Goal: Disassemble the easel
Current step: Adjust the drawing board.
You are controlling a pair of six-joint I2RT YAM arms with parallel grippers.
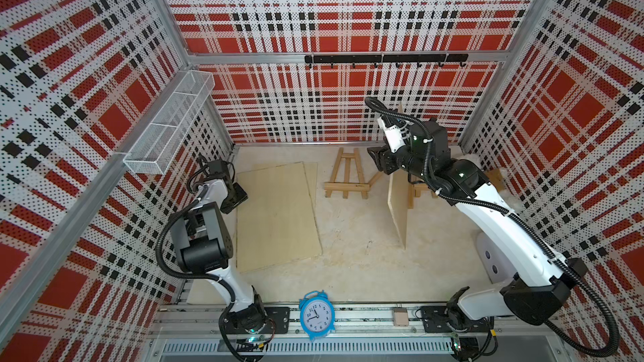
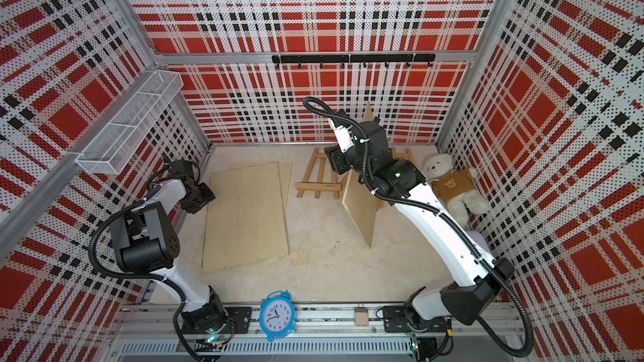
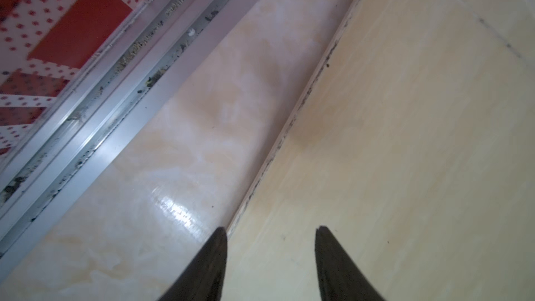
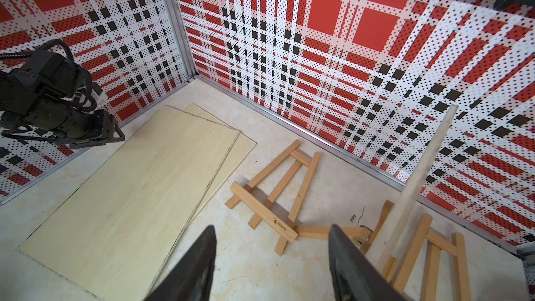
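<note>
Lifting board: the step in hand, I'd say. The upright board (image 1: 397,200) leans on the standing easel (image 4: 417,244), 2 o'clock on the counter (image 1: 366,255).
Flat easel (image 1: 346,175): lying down at 12 o'clock, looks done.
Flat boards (image 1: 275,214): two stacked, 9 o'clock.
Right jaws: open, empty, hovering beside the upright board's top edge; contact unclear.
Left jaws: open, empty, over the flat boards' 9 o'clock edge.
Next: likely the right jaws straddle the board's top edge, close and lift it clear, then the easel gets folded.
Risk: the board is thin and tall, could tip.
</note>
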